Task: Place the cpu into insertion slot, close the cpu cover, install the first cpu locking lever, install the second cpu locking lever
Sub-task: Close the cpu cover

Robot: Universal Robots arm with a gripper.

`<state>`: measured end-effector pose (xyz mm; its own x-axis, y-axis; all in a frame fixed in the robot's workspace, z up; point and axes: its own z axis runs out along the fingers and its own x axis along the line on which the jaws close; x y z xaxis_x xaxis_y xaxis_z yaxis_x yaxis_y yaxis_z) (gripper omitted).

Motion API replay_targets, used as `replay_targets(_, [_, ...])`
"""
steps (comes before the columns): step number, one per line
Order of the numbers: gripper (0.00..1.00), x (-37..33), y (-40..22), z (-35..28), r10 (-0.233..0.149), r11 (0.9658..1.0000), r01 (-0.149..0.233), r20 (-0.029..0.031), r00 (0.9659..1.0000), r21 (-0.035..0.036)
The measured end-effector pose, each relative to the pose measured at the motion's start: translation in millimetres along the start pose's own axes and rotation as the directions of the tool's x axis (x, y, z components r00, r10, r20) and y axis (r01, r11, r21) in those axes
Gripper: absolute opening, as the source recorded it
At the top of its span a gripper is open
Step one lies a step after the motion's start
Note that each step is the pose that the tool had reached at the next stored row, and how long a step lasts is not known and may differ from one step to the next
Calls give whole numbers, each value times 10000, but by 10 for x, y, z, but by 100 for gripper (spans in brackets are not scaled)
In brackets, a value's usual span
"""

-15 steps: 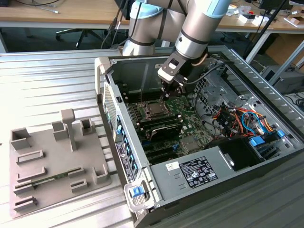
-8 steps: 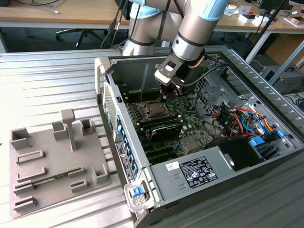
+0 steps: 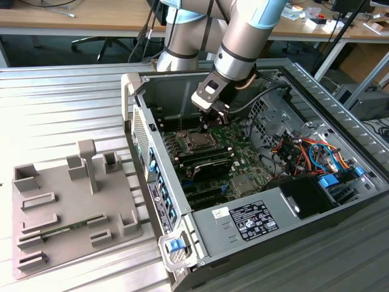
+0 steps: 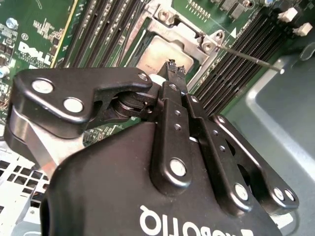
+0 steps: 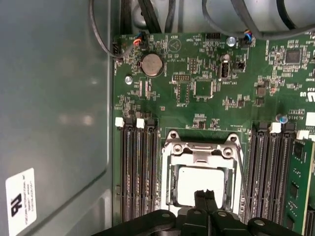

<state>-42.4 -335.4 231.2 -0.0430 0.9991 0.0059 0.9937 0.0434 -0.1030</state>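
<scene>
**Gripper closed above the seated cpu**

In the exterior view, the arm slants down into the open case. Its gripper hangs just above the cpu, a dull silver square lying flat in its socket.

In the second wrist view, the black fingers are pressed together, pinching nothing.

In the first wrist view, the thin silvery cpu cover lies flat, framing the chip.

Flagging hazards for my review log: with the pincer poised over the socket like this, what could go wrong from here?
1. The pincer, shut, hangs right over the cpu, framed by the cpu cover; a hard push might scratch or stress it.
2. A thin locking lever juts loose over the memory slots; it could slip off the tips or snag them.
</scene>
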Motion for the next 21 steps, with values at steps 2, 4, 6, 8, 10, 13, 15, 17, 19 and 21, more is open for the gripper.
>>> replay_targets(2, [11, -1, -10, 17, 0, 10000, 0, -1, 10000, 0])
replay_targets(4, [11, -2, -21, 36, -1, 10000, 1, 0, 10000, 0])
replay_targets(6, [11, -1, -44, 59, 0, 10000, 0, -1, 10000, 0])
replay_targets(8, [11, 0, -69, 86, 0, 10000, 0, 0, 10000, 0])
replay_targets(10, [11, 0, -78, 101, -1, 10000, 1, 0, 10000, 0])
replay_targets(13, [11, 1, -100, 158, 0, 10000, 0, -1, 10000, 0])
replay_targets(15, [11, 1, -111, 192, -1, 10000, 1, -1, 10000, 0])
replay_targets(17, [11, 2, -124, 227, 0, 10000, 0, 0, 10000, 0])
replay_targets(19, [11, 2, -131, 250, 0, 10000, 0, 0, 10000, 0])
replay_targets(21, [11, 2, -137, 264, -1, 10000, 1, 0, 10000, 0])
